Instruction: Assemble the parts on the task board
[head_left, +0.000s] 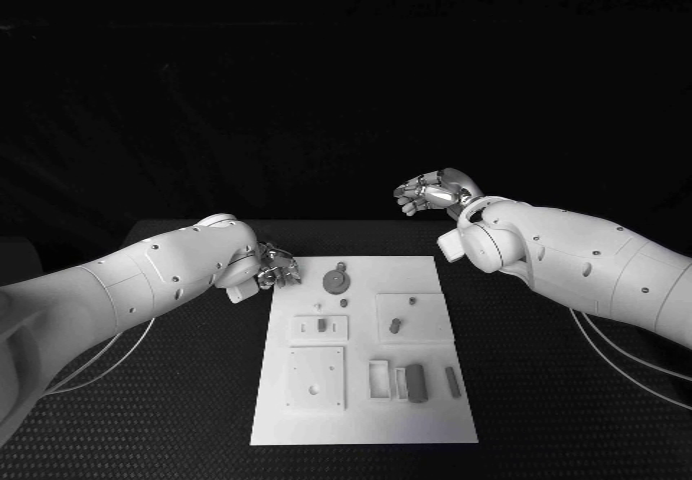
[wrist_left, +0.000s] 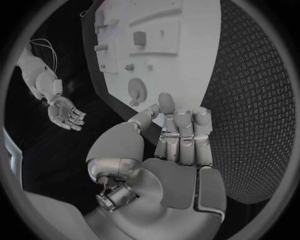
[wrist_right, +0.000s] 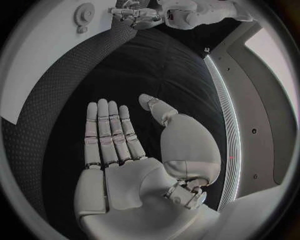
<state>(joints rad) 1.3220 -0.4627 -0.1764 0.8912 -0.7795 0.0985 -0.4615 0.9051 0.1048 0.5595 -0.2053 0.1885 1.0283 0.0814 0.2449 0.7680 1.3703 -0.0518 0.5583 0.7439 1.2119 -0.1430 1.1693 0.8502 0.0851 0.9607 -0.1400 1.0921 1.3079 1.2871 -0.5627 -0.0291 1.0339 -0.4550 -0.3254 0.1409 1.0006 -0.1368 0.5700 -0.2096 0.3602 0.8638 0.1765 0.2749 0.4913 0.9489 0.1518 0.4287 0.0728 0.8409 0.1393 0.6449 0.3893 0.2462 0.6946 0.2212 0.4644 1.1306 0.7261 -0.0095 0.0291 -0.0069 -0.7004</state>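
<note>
Head view: taking the task board (head_left: 364, 420) as the landmark, the left hand (head_left: 274, 268) sits at the board's far left corner, at the end of the left arm (head_left: 137, 290), which lies to the left of the board. Its fingers are curled partly closed; the left wrist view shows the fingertips (wrist_left: 165, 102) over the board's edge, close to a round toothed part (wrist_left: 137, 90) but not plainly touching it. On the board itself, the grey parts lie scattered: the round toothed part (head_left: 336, 281) near the far edge, a small upright piece (head_left: 322, 324) in a raised square left of centre, another small piece (head_left: 395, 325) in a square right of centre, and two long bars (head_left: 417, 382) at the near right. To the right of the board and beyond its far edge, the right hand (head_left: 437, 190) hangs above the table (head_left: 173, 400), well apart from the board, fingers spread loosely, palm bare, gripping nothing
</note>
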